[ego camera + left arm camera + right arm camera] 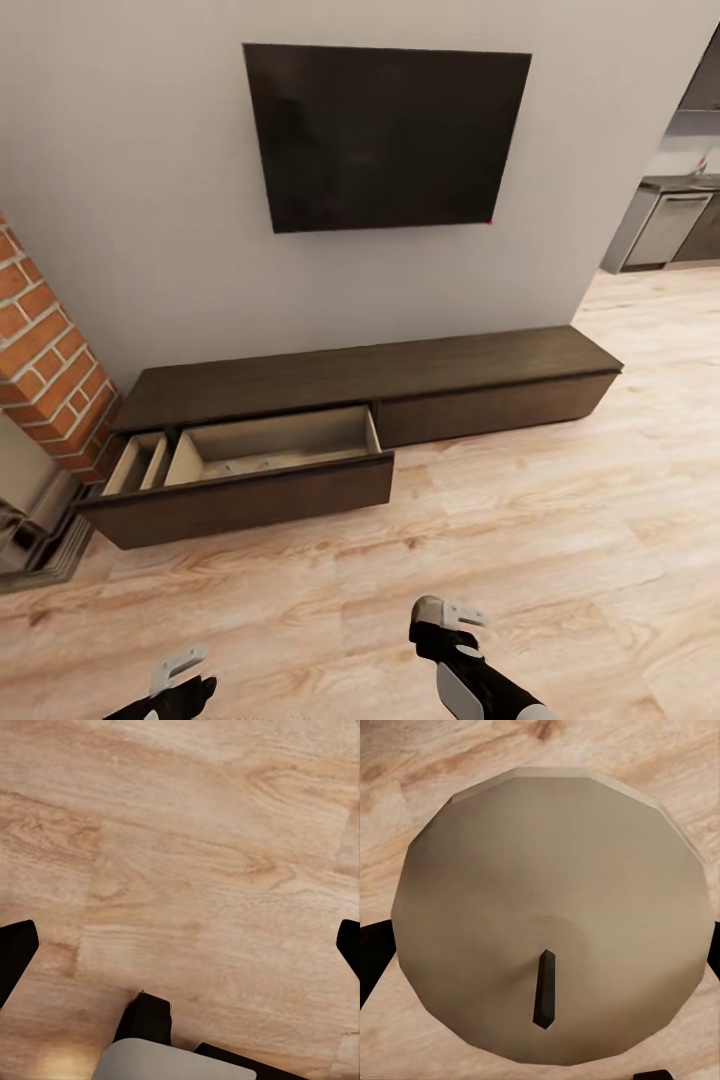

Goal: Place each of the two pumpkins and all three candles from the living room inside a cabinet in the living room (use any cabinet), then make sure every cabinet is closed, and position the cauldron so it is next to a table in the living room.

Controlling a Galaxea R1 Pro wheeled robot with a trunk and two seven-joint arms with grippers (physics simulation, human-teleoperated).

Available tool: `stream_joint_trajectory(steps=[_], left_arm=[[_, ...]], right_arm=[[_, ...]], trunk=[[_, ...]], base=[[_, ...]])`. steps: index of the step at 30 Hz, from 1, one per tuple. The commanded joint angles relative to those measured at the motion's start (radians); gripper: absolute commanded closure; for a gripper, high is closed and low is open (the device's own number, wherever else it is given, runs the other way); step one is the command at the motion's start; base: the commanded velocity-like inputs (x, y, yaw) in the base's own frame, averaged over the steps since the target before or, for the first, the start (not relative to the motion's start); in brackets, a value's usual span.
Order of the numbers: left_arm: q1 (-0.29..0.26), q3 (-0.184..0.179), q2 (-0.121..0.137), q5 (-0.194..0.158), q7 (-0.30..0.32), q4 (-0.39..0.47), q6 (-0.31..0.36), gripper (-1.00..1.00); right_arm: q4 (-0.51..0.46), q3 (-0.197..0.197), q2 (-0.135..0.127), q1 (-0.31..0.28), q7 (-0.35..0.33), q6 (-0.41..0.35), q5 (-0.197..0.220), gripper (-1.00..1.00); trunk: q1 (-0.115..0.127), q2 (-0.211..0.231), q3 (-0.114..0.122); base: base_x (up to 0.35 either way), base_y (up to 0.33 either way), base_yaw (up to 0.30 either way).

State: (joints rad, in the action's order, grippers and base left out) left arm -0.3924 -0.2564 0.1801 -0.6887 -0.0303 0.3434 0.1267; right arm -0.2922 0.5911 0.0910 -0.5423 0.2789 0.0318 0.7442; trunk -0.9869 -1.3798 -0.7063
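Pale wooden flooring [560, 520] runs up to a grey wall with a dark television [385, 135], and below it the long dark cabinet [400, 375] has its left drawer [250, 470] pulled out, the pale interior showing faint small shapes too blurred to name. Nearer, the right gripper [447, 612] carries a candle [551, 915] between its fingers, a squat brownish-grey cylinder with a dark wick. It looks light, rigid and a little slick, best pinched across its round sides, while the left gripper [182, 672] hangs empty over the floor, fingers spread wide.
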Motion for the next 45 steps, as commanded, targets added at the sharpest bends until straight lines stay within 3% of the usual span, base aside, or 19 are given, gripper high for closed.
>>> stream_joint_trajectory(steps=[1,23,33,45], left_arm=[[0.0,-0.006,0.001,-0.008,-0.003,0.002,0.004,-1.0],[0.0,-0.006,0.001,0.003,-0.003,0.002,0.001,-1.0],[0.0,-0.006,0.001,0.003,-0.003,0.002,0.001,-1.0],[0.0,-0.006,0.001,0.005,-0.003,0.002,0.001,-1.0]], right_arm=[[-0.001,0.009,0.0,-0.001,0.004,0.004,0.011,1.0],[-0.001,0.01,0.0,-0.001,0.0,0.001,0.011,1.0],[-0.001,0.01,-0.002,-0.001,-0.081,0.0,0.011,1.0],[-0.001,0.009,-0.002,-0.001,-0.089,-0.004,0.012,1.0]], trunk=[[0.0,0.0,0.0],[0.0,0.0,0.006],[0.0,0.0,0.006],[0.0,0.0,0.006]], base=[[0.0,0.0,0.281],[0.097,0.063,0.268],[0.001,0.024,0.038],[0.069,0.028,0.0]])
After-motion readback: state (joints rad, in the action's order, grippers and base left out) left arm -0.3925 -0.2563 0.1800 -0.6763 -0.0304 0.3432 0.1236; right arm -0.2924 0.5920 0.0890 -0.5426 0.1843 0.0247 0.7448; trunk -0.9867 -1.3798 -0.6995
